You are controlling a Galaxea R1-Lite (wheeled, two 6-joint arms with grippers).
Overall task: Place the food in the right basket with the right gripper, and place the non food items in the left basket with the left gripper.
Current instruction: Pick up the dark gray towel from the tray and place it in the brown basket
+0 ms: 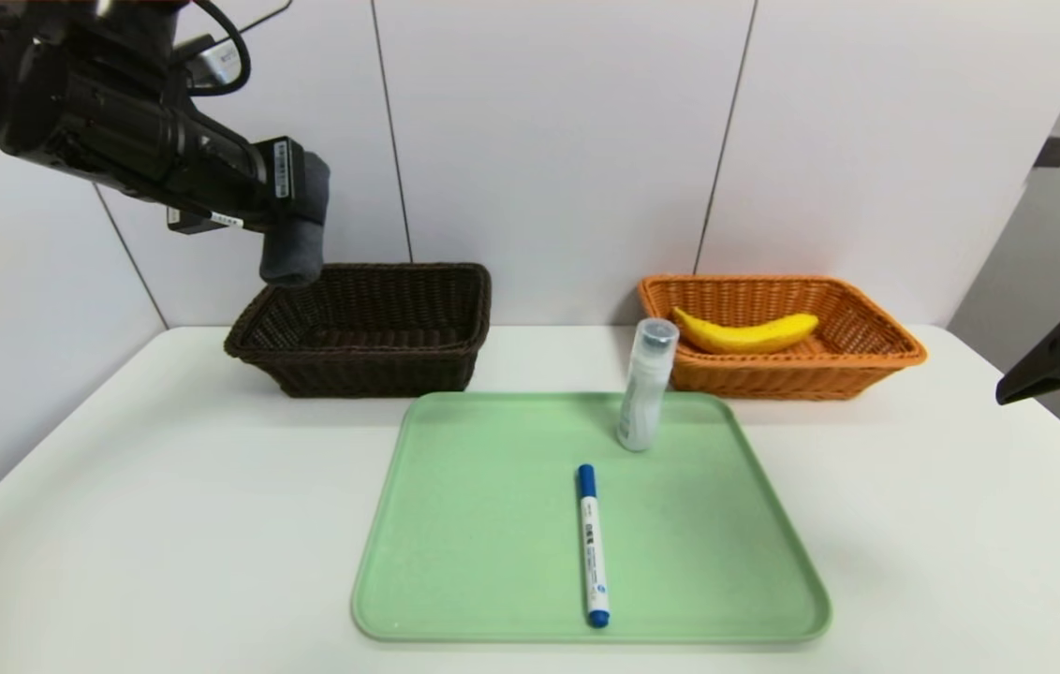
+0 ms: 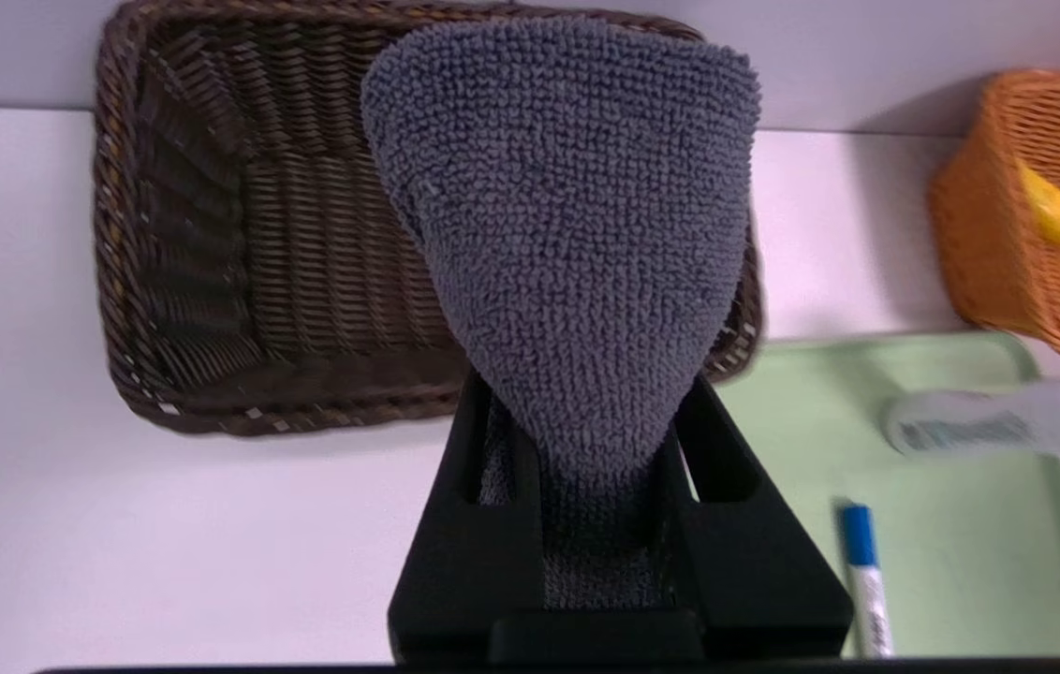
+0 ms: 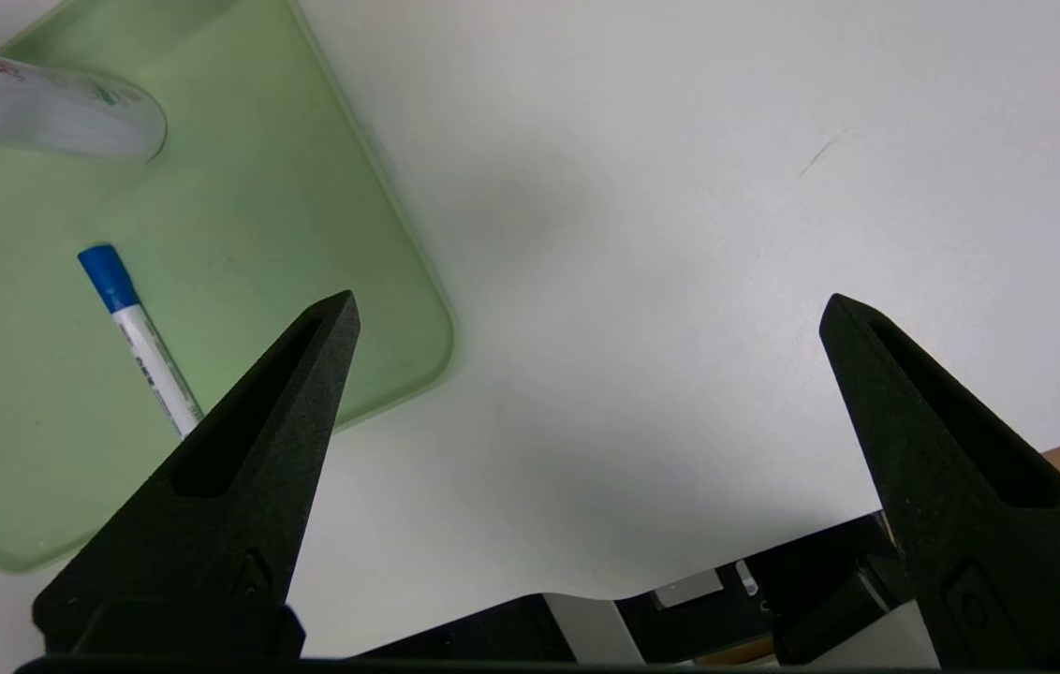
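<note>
cloth (image 1: 293, 251): could catch the basket (image 1: 380, 374) rim — its end hangs low
left gripper (image 2: 600, 505): closed on cloth, above basket
right gripper (image 3: 591, 295): wide apart, empty, beyond tray (image 1: 455, 613)
banana (image 1: 755, 335): in orange basket (image 1: 773, 384)
bottle (image 1: 644, 393): upright on tray, could topple if bumped near marker (image 1: 593, 552)

- The cloth (image 1: 294, 245) is dark grey.
- The left basket (image 1: 380, 374) is dark brown, woven.
- The right basket (image 1: 773, 382) is orange, woven.
- The banana (image 1: 747, 336) is yellow.
- The tray (image 1: 493, 524) is green.
- The marker (image 1: 593, 548) is white with blue ends.
</note>
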